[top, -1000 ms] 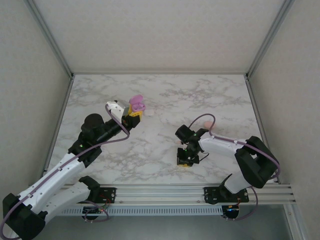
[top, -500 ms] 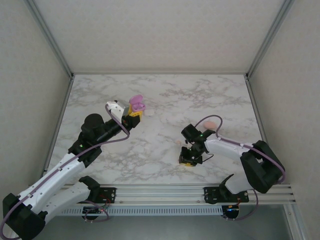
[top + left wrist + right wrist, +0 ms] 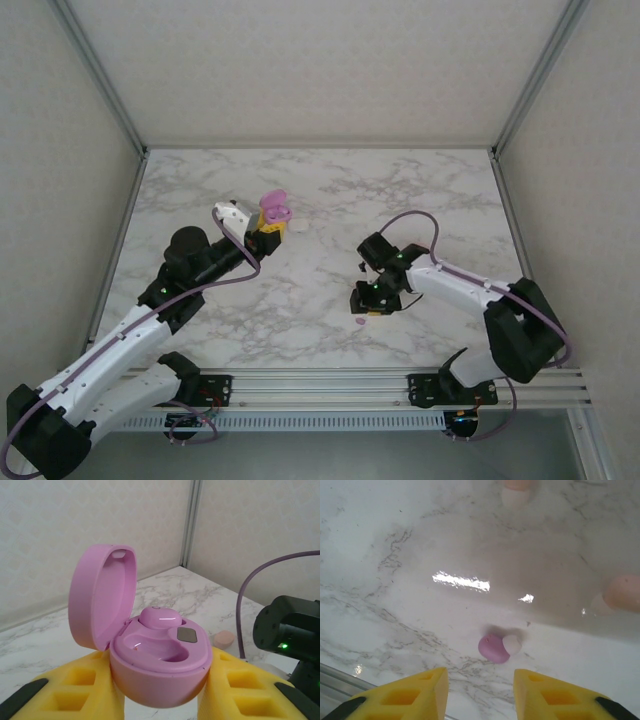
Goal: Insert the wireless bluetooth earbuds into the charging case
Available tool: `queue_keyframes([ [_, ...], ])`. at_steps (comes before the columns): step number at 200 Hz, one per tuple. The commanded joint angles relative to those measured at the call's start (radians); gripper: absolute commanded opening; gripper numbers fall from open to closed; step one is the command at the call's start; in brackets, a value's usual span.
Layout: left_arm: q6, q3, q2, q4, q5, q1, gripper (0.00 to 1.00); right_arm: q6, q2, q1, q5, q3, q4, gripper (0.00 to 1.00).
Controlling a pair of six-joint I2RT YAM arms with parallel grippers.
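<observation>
My left gripper [image 3: 268, 222] is shut on the open purple-pink charging case [image 3: 273, 208], lifted over the left middle of the table. In the left wrist view the charging case [image 3: 160, 660] sits between the yellow fingers [image 3: 75, 690] with its lid tipped back to the left. One purple earbud [image 3: 159, 617] sits in the far socket and the near socket is bare. My right gripper [image 3: 368, 303] stands open just above the table. A purple earbud [image 3: 495, 648] with a white tip lies loose on the marble beyond its fingertips [image 3: 432, 680], also seen as the purple earbud [image 3: 360, 321].
A peach charging case lies on the table to the right of the case, and is the peach case [image 3: 300, 226] from above. Two peach earbuds [image 3: 622, 592] [image 3: 517, 486] lie farther out from the right gripper. The front rail [image 3: 380, 380] runs close in front of the loose purple earbud.
My right gripper has opened and pulled back from the table front, leaving the purple earbud lying on the marble. The left arm and case have held still.
</observation>
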Motion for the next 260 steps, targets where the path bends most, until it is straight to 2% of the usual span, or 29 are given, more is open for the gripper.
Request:
queue_keyframes([
  [1,-0.006,0.02,-0.015,0.033,0.003,-0.005,0.16,-0.148,0.04,-0.002,0.015,0.061,-0.017,0.42],
  [43,-0.006,0.023,-0.027,0.019,-0.004,-0.005,0.16,-0.265,0.146,-0.003,-0.014,0.12,-0.009,0.46],
  [86,0.0,0.023,-0.04,0.002,-0.015,-0.005,0.16,-0.258,0.214,-0.003,-0.04,0.106,0.002,0.46],
  [110,0.0,0.024,-0.04,0.002,-0.016,-0.004,0.16,-0.245,0.213,-0.002,-0.086,0.064,0.018,0.46],
  [178,-0.001,0.028,-0.034,0.003,-0.004,-0.005,0.16,-0.221,0.149,0.009,-0.085,0.034,-0.038,0.42],
  [209,-0.003,0.027,-0.038,0.005,-0.003,-0.005,0.16,-0.208,0.149,0.019,-0.048,0.053,-0.069,0.41],
  [243,-0.003,0.028,-0.04,0.0,-0.002,-0.005,0.16,-0.189,0.168,0.035,0.048,0.09,-0.097,0.39],
  [260,-0.001,0.028,-0.041,-0.003,-0.003,-0.005,0.17,-0.191,0.181,0.04,0.05,0.11,-0.097,0.38],
])
